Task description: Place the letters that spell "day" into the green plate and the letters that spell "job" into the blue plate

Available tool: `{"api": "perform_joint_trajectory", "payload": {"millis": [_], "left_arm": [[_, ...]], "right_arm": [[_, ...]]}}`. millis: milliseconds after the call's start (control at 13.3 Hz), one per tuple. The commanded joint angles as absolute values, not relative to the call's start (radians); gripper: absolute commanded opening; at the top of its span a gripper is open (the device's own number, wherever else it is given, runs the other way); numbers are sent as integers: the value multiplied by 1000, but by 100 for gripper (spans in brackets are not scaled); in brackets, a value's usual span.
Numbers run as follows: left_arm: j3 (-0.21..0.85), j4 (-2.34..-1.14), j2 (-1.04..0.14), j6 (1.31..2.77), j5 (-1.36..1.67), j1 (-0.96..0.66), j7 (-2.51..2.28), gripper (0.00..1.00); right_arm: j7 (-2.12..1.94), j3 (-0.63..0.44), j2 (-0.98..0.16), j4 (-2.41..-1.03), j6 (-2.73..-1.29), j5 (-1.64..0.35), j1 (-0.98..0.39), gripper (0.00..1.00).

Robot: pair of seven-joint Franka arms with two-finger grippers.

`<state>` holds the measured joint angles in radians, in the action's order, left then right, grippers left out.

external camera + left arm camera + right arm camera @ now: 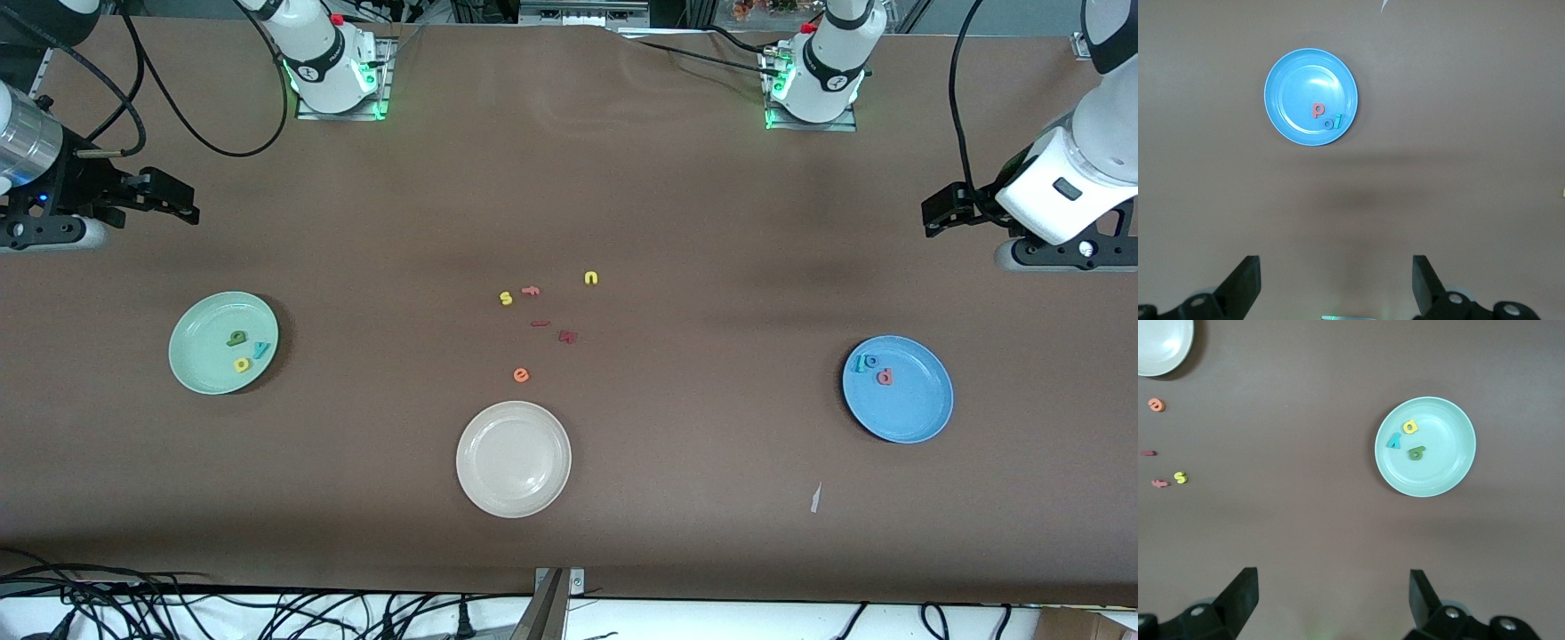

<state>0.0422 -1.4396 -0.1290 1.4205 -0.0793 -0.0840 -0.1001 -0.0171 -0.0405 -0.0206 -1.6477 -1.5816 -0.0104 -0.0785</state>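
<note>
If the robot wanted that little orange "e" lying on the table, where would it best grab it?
The orange "e" lies flat on the bare table, apart from the other letters and from the cream-white plate nearer the front camera. Probably best to come straight down from above, jaws either side of its rounded outer edge, pinching across the whole letter. It is tiny and thin, so there is no handle to aim for.
</note>
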Motion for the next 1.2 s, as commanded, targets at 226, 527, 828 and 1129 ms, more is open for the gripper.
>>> {"api": "perform_joint_trajectory", "payload": {"millis": [226, 527, 828, 1129], "left_arm": [[80, -1419, -108, 1397, -117, -103, -95, 100], [71, -1419, -124, 1431, -121, -98, -106, 100], [67, -1424, -135, 1434, -141, -89, -109, 100], [66, -1422, -132, 1433, -140, -86, -109, 100]], "right_arm": [[-5, -41, -17, -1654, -1583, 11, -81, 100], [-3, -43, -17, -1654, -1580, 11, -80, 100], [-3, -41, -17, -1654, -1578, 11, -81, 100], [-3, -41, -17, -1654, -1578, 11, -81, 100]]}}
